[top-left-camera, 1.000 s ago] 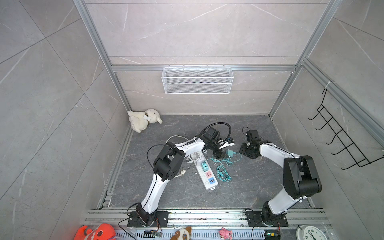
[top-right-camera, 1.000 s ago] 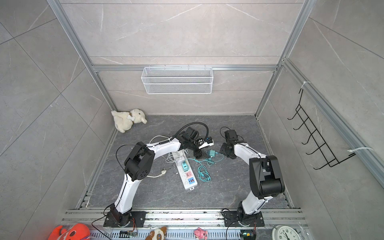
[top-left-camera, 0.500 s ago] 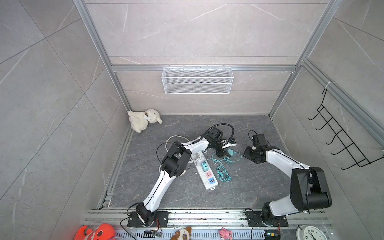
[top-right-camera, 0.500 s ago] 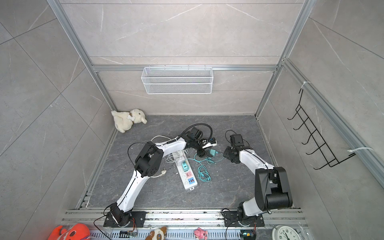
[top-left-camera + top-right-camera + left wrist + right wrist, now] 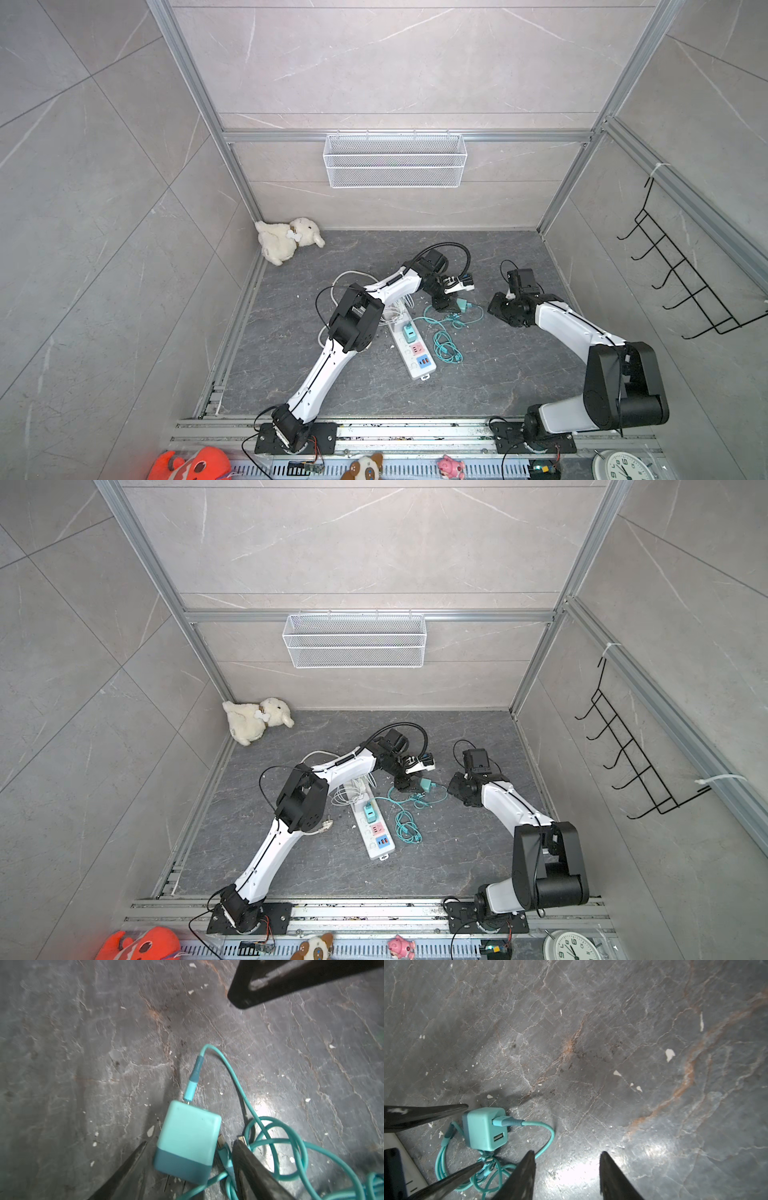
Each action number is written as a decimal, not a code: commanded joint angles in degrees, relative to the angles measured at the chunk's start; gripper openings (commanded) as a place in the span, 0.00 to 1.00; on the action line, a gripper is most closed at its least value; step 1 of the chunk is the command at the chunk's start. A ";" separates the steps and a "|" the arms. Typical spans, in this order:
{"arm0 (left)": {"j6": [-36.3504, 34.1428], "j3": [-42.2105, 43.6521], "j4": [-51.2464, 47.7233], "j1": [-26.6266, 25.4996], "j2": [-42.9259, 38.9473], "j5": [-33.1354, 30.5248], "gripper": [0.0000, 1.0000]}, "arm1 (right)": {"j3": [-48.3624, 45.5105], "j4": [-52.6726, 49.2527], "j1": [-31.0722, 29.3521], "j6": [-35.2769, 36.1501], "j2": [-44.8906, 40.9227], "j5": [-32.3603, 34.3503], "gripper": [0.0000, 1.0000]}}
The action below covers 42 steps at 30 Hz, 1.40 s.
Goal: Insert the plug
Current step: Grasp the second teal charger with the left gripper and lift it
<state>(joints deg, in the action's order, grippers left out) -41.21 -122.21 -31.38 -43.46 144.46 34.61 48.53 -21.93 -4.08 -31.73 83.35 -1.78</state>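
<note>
Left jaws apart around the teal plastic cube plug (image 5: 187, 1140), lower middle of frame; right jaws apart, empty. I might pinch that loose teal cable end (image 5: 224, 1152) too.

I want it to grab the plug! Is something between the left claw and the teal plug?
Almost nothing: the left gripper straddles the teal plug. Only a loose cable end lies between the plug and one finger.

Can't make out the teal charger's (image 5: 188, 1142) prongs, they're tucked underneath it (just faint streaks). Its cable (image 5: 197, 1064) runs off the frame edge past it, and the left gripper (image 5: 191, 1144) fingers either side are cropped too.
</note>
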 commanded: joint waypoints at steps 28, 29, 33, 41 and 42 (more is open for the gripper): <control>-3.90 -7.09 -12.19 -1.06 2.49 -2.46 0.54 | -0.13 0.14 0.46 1.84 -3.19 -2.17 0.51; -3.92 -7.05 -11.98 -1.07 2.44 -2.41 0.52 | -0.26 0.14 0.45 1.93 -3.43 -2.17 0.51; -3.79 -7.04 -11.47 -1.10 2.32 -2.06 0.42 | -0.89 -0.04 0.71 1.93 -4.44 -2.09 0.51; -0.27 1.06 -1.86 -1.05 -3.25 -1.25 0.31 | -2.01 -1.09 0.89 2.07 -7.31 -2.67 0.51; 0.25 1.64 -1.12 -1.02 -3.72 -1.09 0.30 | -2.26 -1.16 0.78 2.16 -7.59 -3.07 0.51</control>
<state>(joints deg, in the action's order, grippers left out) -42.81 -122.17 -35.51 -44.16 144.99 32.99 47.29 -22.06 -3.44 -30.41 77.28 -4.12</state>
